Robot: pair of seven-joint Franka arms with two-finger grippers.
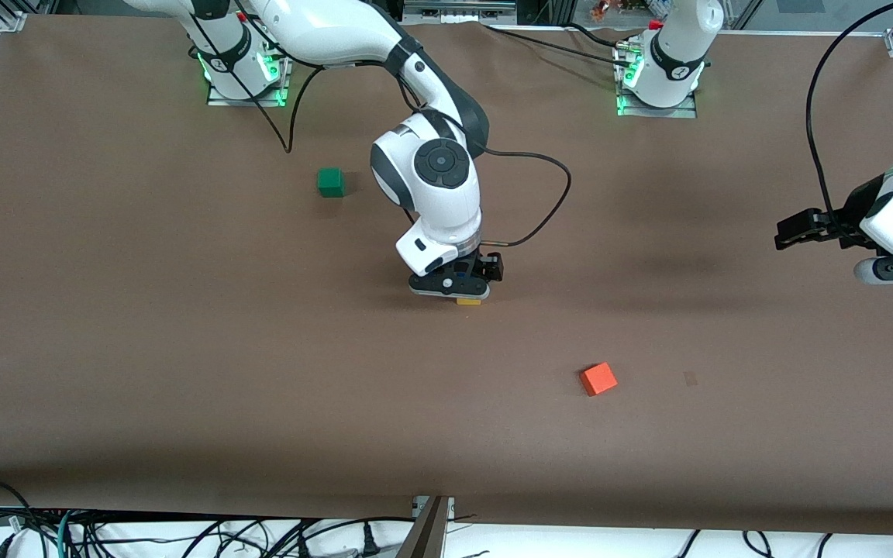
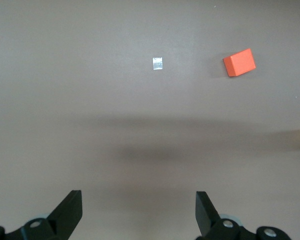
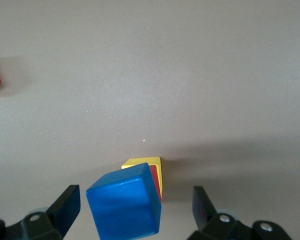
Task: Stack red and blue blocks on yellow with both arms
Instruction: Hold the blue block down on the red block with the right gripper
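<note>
The blue block (image 3: 124, 207) sits, twisted a little, on top of the red block (image 3: 155, 181), which sits on the yellow cube (image 3: 142, 163). Only a strip of red and of yellow shows under the blue. In the front view the right arm's hand hides the stack except the yellow cube's lower edge (image 1: 468, 301). My right gripper (image 3: 135, 201) is open around the blue block, with both fingers apart from it; in the front view it (image 1: 456, 288) is low over the stack at mid-table. My left gripper (image 2: 138, 202) is open and empty, raised at the left arm's end of the table (image 1: 791, 232).
An orange cube (image 1: 598, 379) lies nearer the front camera than the stack, toward the left arm's end; it also shows in the left wrist view (image 2: 239, 62). A green cube (image 1: 330, 182) lies nearer the right arm's base. A small pale mark (image 1: 691, 378) is beside the orange cube.
</note>
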